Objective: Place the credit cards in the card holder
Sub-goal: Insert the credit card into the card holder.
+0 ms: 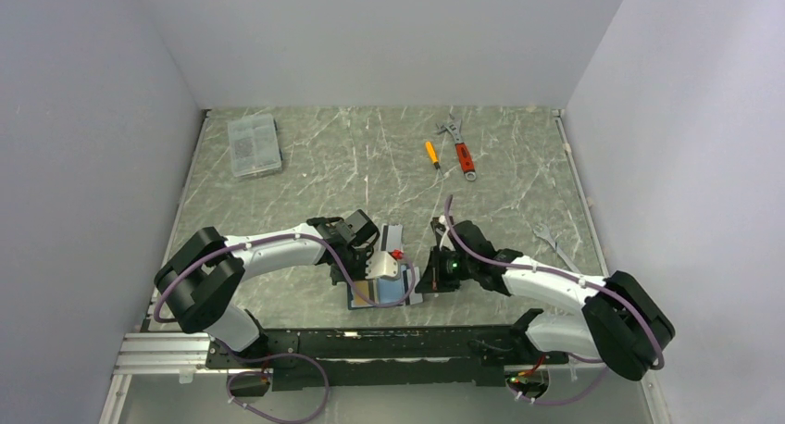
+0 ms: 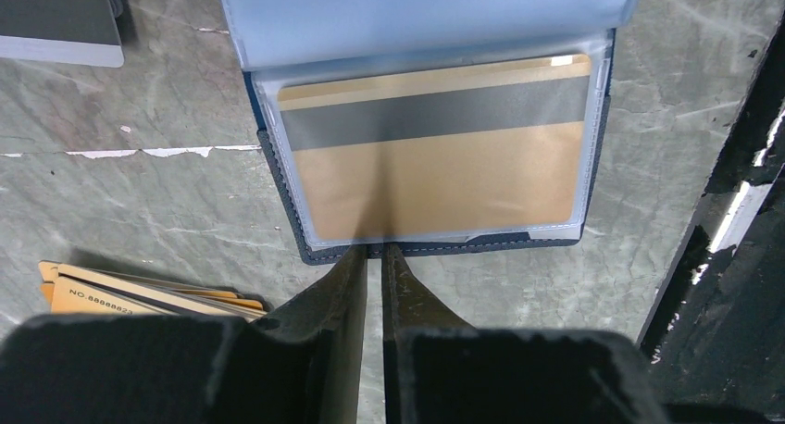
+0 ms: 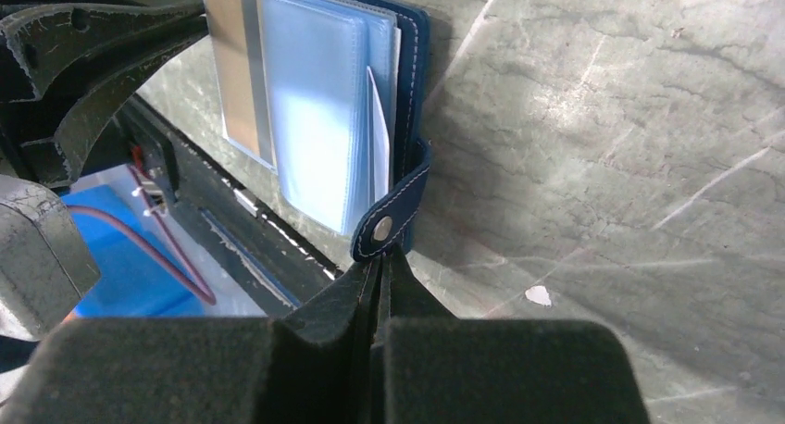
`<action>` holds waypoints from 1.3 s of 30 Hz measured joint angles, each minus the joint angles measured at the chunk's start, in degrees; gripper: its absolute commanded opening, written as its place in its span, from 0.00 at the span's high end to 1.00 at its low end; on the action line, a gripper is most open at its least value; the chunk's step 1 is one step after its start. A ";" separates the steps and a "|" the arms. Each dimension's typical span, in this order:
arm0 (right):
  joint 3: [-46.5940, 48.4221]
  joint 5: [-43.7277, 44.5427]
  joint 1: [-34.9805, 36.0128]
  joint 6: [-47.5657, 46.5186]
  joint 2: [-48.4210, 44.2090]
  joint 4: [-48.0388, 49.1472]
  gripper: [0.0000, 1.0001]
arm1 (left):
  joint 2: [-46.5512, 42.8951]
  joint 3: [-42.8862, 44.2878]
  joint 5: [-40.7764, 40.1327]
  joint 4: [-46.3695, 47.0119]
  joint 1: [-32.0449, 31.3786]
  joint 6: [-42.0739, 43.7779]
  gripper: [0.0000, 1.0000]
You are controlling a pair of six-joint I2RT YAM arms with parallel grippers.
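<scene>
The navy card holder point(image 2: 278, 197) lies open near the table's front edge, also seen from the right wrist point(image 3: 412, 63) and from above point(image 1: 400, 297). An orange-tan credit card point(image 2: 435, 165) with a grey stripe sits inside its clear sleeve. My left gripper point(image 2: 375, 250) has its tips at the holder's near edge, the jaws apart by a narrow slit with nothing between them. My right gripper point(image 3: 380, 259) is shut on the holder's snap tab point(image 3: 384, 222). A fanned stack of orange-tan cards point(image 2: 120, 290) lies to the left. A white-grey striped card point(image 2: 56, 21) lies beyond it.
At the back left stands a clear plastic box point(image 1: 254, 144). A red-handled wrench point(image 1: 460, 148) and an orange screwdriver point(image 1: 431, 154) lie at the back centre. A metal tool point(image 1: 554, 243) lies at the right. The black front rail point(image 2: 731, 257) runs close beside the holder.
</scene>
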 measured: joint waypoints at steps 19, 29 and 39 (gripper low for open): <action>11.06 13.53 12.79 -5.07 1.44 -13.77 1.00 | -0.09 0.04 0.02 -0.13 -0.02 0.55 0.88; 13.94 10.47 12.79 -7.72 2.25 -14.19 1.00 | -0.98 -0.76 0.28 0.57 0.20 1.22 0.89; 15.67 2.73 10.03 -10.03 3.72 -14.25 1.00 | -1.84 -1.53 3.15 1.70 2.58 1.38 0.89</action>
